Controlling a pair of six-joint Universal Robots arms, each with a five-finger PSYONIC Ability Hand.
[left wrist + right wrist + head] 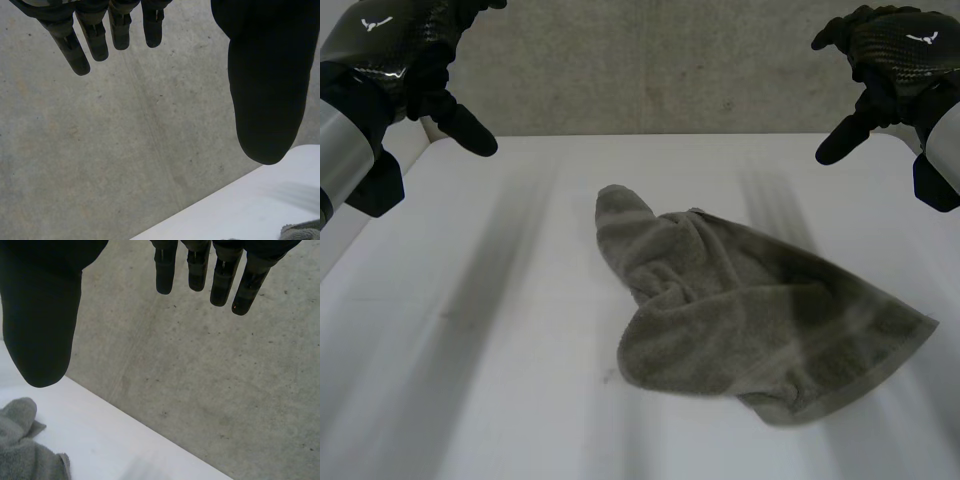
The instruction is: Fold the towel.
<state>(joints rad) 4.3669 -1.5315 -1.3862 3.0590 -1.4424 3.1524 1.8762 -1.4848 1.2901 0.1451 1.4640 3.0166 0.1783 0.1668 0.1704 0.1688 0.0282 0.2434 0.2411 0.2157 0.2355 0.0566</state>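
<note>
The left hand's fingers hang straight and spread, with the thumb set well apart from them, and nothing lies between. The right hand's fingers are the same: extended, relaxed and holding nothing, with its thumb wide of them. Both hands are open and empty.

In the head view the left hand is raised in the upper left corner of the frame and the right hand in the upper right corner. Both are near the far edge of the table with the grey floor beyond it. Neither hand touches anything.

The towel lies well apart from both hands, from the centre of the frame down toward the lower right. It is a grey-green, rumpled heap. One narrow end pokes up toward the middle of the frame, the cloth is bunched and twisted through the middle, and a hemmed edge runs along the lower right.

As I judge it, the folding has not begun. No neat fold shows, and the cloth is not even lying flat. The towel has yet to be reached, taken by corners or an edge, spread out, and then folded over.
</note>
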